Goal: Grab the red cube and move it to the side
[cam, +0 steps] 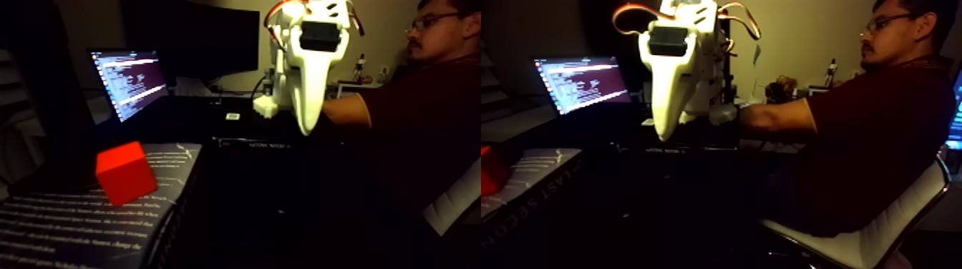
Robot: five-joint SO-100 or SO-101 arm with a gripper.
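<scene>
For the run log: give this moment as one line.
gripper: raised, apart from cube, jaws state unclear | red cube: resting on book, ungrasped | person: seated behind | laptop: on

Red cube on a dark book, white hand above (jaws seemingly closed)

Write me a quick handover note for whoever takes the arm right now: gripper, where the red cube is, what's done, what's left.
Gripper: the white two-finger gripper hangs raised above the dark desk, holding nothing; whether its jaws are open cannot be told.
Cube: the small bright red-orange cube sits on a dark book with white print, lower left of the gripper in the fixed view, well apart from it.
Nearby: a lit laptop behind, a seated person at right.
Done: nothing yet.
Left: reach the cube, grasp it, move it aside.
</scene>
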